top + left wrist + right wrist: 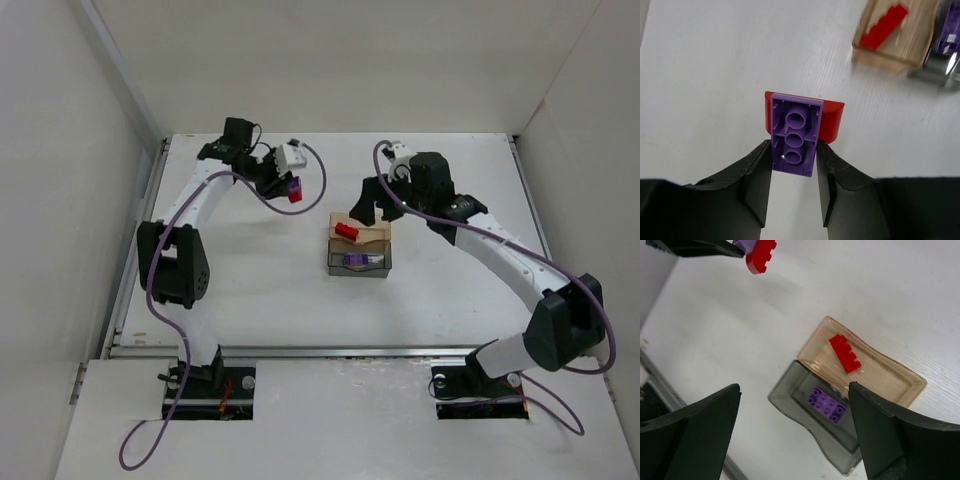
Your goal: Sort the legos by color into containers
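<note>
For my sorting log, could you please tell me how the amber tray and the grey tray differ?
The amber tray holds a red brick; the grey tray holds a purple brick. The amber tray lies on the far side, the grey tray on the near side. Both are translucent and touch side by side.

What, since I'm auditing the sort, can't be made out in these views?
Held red brick: left wrist view, mostly hidden behind the purple brick in the left gripper.
Grey tray: left wrist view, blurred and cut by the right edge.
</note>
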